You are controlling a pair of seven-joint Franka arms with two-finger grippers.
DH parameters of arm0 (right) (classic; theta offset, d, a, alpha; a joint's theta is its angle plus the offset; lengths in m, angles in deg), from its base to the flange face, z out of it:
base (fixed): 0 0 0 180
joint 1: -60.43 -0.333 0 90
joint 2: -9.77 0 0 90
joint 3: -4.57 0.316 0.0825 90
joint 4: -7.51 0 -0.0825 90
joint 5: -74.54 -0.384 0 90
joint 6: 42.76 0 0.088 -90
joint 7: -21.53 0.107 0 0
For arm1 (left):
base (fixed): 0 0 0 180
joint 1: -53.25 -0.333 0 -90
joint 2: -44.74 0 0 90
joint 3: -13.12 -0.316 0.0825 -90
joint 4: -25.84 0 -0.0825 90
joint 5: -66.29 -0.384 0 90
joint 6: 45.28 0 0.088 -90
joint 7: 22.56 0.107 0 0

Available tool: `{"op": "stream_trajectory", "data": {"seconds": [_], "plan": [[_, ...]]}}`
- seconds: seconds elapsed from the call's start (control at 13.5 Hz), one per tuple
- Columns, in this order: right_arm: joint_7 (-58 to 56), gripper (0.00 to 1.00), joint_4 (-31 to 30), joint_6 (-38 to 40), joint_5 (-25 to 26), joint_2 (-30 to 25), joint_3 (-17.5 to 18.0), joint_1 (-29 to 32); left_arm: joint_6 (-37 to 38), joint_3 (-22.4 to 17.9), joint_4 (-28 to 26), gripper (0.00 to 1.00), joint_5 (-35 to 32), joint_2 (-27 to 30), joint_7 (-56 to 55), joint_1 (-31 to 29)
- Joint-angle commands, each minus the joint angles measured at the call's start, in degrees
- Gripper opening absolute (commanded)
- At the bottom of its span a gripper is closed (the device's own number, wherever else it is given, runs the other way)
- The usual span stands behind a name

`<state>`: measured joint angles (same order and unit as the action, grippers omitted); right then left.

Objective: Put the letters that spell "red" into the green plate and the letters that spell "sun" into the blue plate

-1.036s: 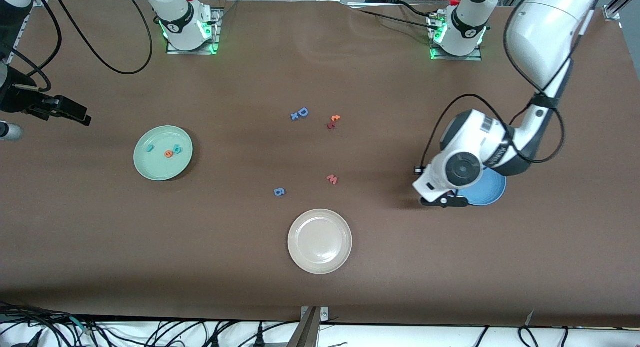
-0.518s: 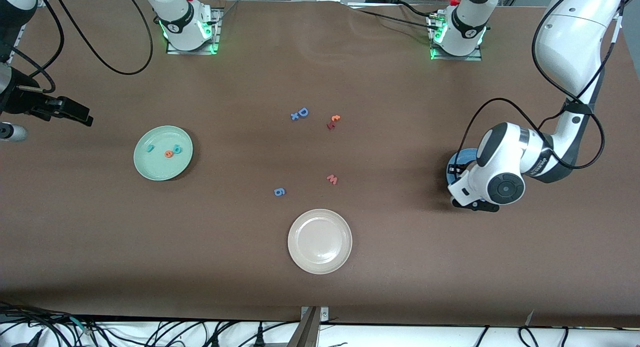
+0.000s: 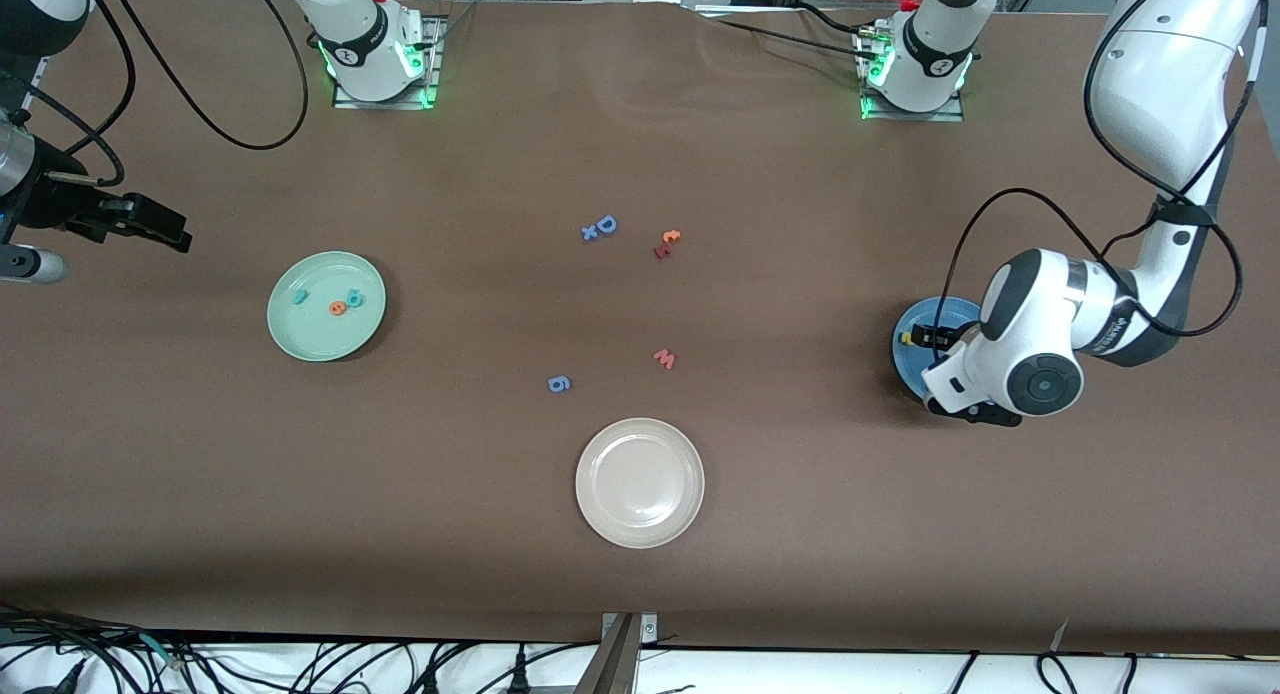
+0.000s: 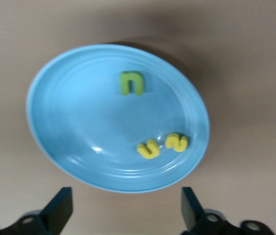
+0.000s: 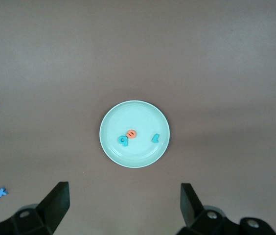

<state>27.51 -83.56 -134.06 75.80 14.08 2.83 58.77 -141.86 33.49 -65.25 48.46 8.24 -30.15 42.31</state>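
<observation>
Both grippers' jaws apart and empty, left gripper (image 4: 126, 215) over the blue plate (image 4: 69, 122), whose 3 letters (image 4: 150, 149) look light, soft, best pinched across their flat sides.

The front camera sits high, facing the robots' bases and taking in the whole table (image 3: 640, 574). The left wrist camera looks down at a slant, close over the blue plate (image 4: 69, 122), which also shows partly in the front view. The right wrist camera looks down from higher on the green plate (image 5: 111, 142), likewise shared with the front view.
</observation>
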Motion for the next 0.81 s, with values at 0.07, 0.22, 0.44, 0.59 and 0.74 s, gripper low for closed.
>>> {"op": "stream_trajectory", "data": {"seconds": [0.07, 0.22, 0.44, 0.59, 0.74], "plan": [[0.4, 1.0, -0.6, -0.2, 1.1, -0.3, 0.2, -0.1, 6.6, 0.4, 5.3, 1.0, -0.6, 2.8, 1.3, -4.0], [0.4, 1.0, -0.5, -0.3, 1.1, 0.0, 0.1, -0.1, 9.9, 0.5, 8.5, 1.0, 0.0, 3.6, 1.3, -5.8], [1.2, 1.0, -0.4, -0.3, 2.1, 0.1, 0.1, -0.2, 13.0, 0.5, 10.9, 1.0, -0.1, 6.3, 1.3, -5.8], [1.3, 1.0, -0.3, -0.6, 2.6, 0.2, 0.1, -0.4, 14.3, -0.1, 10.3, 1.0, -0.6, 8.5, 2.2, -6.5], [1.3, 1.0, -0.2, -0.6, 2.5, 0.4, 0.1, -0.4, 14.1, -6.4, 8.4, 1.0, 0.3, 12.4, 2.9, -2.5]]}}
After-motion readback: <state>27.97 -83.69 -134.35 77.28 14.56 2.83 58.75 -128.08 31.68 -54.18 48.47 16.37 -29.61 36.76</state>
